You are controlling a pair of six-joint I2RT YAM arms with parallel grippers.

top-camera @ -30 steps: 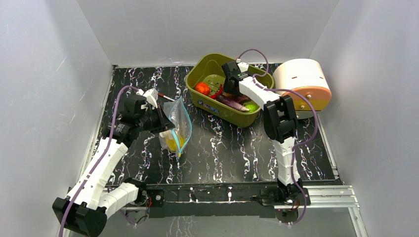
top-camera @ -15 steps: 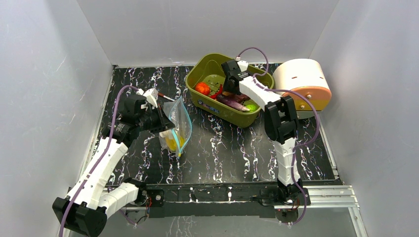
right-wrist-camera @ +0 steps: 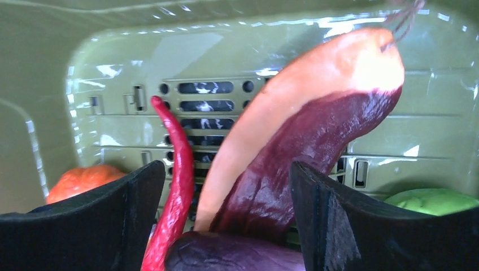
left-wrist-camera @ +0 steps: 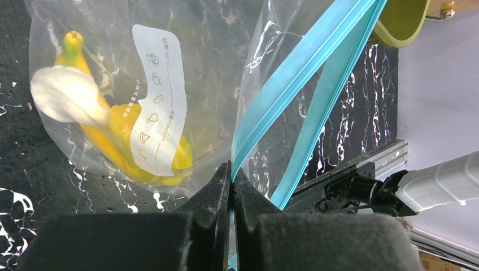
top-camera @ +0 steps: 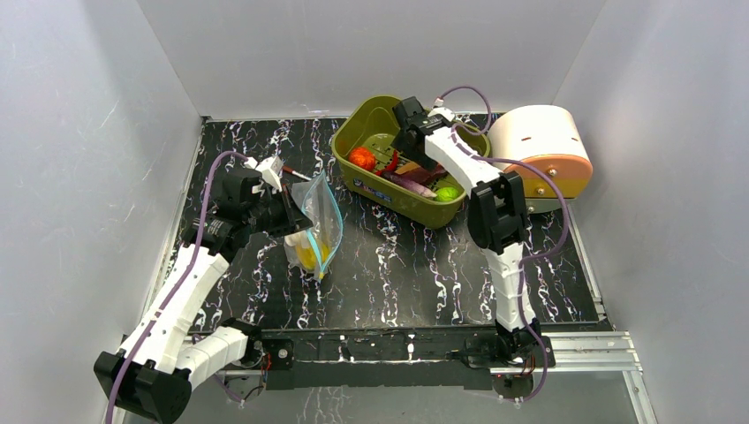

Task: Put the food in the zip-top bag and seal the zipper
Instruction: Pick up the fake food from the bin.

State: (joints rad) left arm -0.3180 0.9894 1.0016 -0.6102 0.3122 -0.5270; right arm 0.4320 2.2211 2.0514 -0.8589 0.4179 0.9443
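Shifting slightly left inside the far tub (top-camera: 369, 117), the right gripper (right-wrist-camera: 226, 186) now straddles the dark-red and peach meat-like piece, jaws wide and empty, seemingly ready to pick it, while the left gripper (left-wrist-camera: 231, 176) stays clamped on the zipper (left-wrist-camera: 299, 73) of the left-hand zip-top bag (top-camera: 320, 221), banana (left-wrist-camera: 113, 127) inside.

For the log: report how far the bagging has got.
Done: the banana is in the bag. In hand: the left gripper pinches the bag's mouth; the right gripper hangs open around the meat-like piece in the tub. Left: meat-like piece, chili, eggplant, tomato, green fruit; zipper unsealed.
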